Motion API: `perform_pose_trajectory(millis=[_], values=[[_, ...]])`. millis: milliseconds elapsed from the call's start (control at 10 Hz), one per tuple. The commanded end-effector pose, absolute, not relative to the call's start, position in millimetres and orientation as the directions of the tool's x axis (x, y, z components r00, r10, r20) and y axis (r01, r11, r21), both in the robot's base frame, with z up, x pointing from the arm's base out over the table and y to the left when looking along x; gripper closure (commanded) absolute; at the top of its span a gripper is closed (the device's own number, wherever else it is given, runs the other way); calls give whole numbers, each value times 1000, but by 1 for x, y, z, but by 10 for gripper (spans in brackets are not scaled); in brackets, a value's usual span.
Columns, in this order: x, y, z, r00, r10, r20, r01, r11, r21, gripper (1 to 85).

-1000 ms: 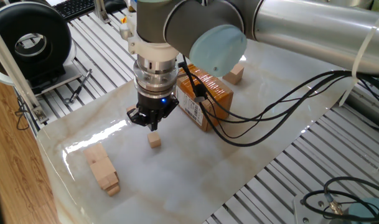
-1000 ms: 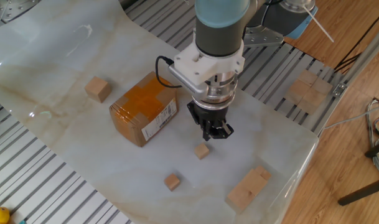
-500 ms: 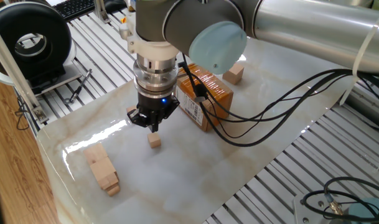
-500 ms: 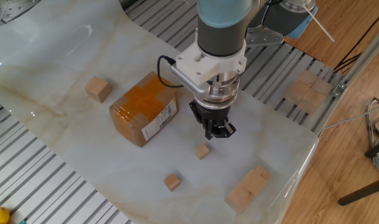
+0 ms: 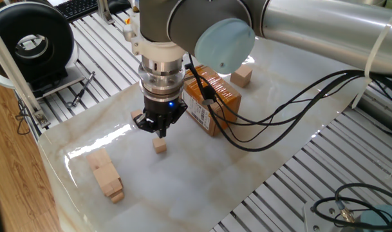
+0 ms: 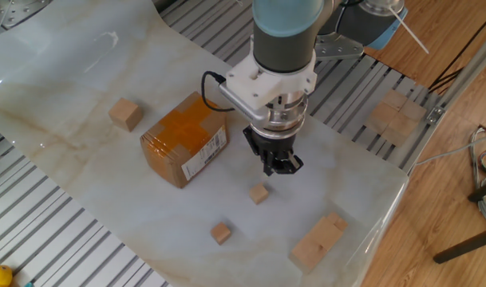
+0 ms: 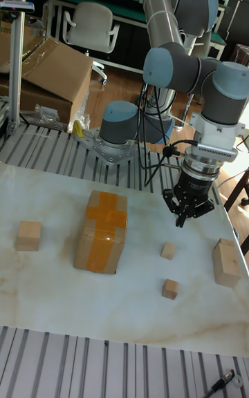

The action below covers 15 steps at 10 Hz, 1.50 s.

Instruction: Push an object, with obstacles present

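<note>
The gripper (image 6: 281, 165), fingers pinched together and empty, hangs just above a small wooden cube (image 6: 259, 194) at mid-frame on the glossy marbled tabletop (image 6: 83, 104).

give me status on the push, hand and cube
Hand empty, fingers together, just above small cube. Cardboard box close beside; second small cube nearby.

Cardboard box (image 6: 183, 139) crowds left; bare tabletop (image 6: 338, 175) right.
</note>
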State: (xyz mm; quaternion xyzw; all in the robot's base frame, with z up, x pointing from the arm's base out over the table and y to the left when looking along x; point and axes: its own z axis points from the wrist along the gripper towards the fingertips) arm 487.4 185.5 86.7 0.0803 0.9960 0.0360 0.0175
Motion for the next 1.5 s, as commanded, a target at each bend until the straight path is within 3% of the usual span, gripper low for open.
perform_pose_trajectory(millis=[0, 1400], values=[[493, 191, 56, -983, 177, -39, 174, 982, 73, 717], [485, 189, 29, -979, 202, -40, 200, 979, 50, 717]])
